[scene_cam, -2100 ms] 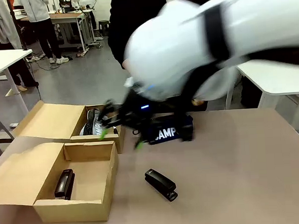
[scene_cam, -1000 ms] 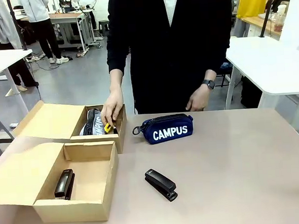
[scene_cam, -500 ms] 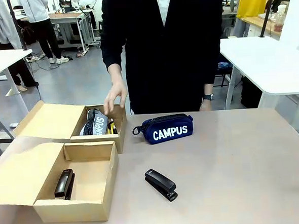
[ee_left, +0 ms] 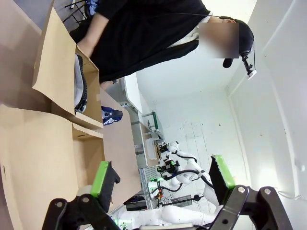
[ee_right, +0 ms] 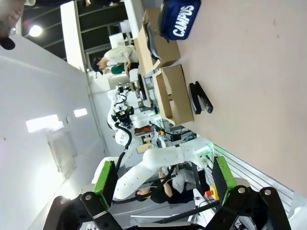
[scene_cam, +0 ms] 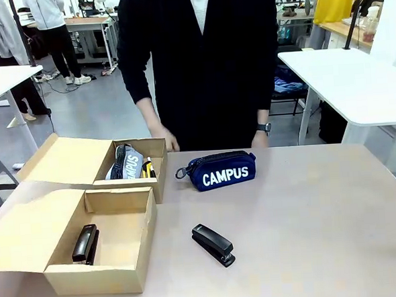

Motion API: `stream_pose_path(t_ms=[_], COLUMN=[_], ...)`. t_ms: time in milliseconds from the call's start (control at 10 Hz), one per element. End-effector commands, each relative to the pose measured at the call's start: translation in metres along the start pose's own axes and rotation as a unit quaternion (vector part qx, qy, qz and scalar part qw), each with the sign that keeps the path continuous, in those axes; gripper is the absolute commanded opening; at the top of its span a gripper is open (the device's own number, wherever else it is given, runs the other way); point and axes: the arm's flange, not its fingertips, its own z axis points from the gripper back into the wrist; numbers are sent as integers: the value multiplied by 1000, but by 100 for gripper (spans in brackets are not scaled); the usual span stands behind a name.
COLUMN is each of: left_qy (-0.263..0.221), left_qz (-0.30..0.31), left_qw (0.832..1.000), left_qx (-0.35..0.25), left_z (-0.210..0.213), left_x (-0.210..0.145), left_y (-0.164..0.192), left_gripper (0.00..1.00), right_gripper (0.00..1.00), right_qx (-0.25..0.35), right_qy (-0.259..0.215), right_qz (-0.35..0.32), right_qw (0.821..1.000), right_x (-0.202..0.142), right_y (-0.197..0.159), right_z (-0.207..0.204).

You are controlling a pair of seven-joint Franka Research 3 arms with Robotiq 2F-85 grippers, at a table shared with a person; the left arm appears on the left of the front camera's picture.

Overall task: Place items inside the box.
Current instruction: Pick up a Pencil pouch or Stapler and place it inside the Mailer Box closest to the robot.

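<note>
My left tool (ee_left: pixel 161 175) stands wide open and empty, and so does my right tool (ee_right: pixel 164 176). The navy zip pouch (scene_cam: pixel 216 171) lies on the tabletop (scene_cam: pixel 323 208) just right of the far box (scene_cam: pixel 64 160), which holds the grey pouch (scene_cam: pixel 126 163) and the yellow utility knife (scene_cam: pixel 147 169). One black stapler (scene_cam: pixel 214 244) lies on the tabletop nearer me; a second stapler (scene_cam: pixel 85 243) lies in the near box (scene_cam: pixel 92 279).

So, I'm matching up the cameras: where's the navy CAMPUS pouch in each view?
Front: navy pouch mid-table, right of the far box.
Left wrist: navy pouch small, left of centre, beyond the far box.
Right wrist: navy pouch at top edge, beside the far box.
Shared landmark: the far box.
</note>
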Motion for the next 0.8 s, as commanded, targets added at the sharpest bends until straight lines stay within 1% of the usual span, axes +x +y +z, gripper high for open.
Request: stream_pose_path(t_ms=[0, 600, 700], left_qy=[-3, -3, -3], left_qz=[-8, -8, -8], left_qw=[1000, 1000, 1000], left_qx=[-9, -9, -9], left_z=[-1, -1, -1], left_x=[0, 0, 0], left_y=[-2, -2, -2], left_gripper=[100, 100, 100], right_gripper=[100, 100, 100], right_qx=[9, 9, 0], right_qy=[-2, -2, 0], right_qz=[-7, -7, -2], right_qw=[1000, 1000, 1000], right_x=[-2, -2, 0], right_y=[2, 2, -1], right_z=[-1, -1, 0])
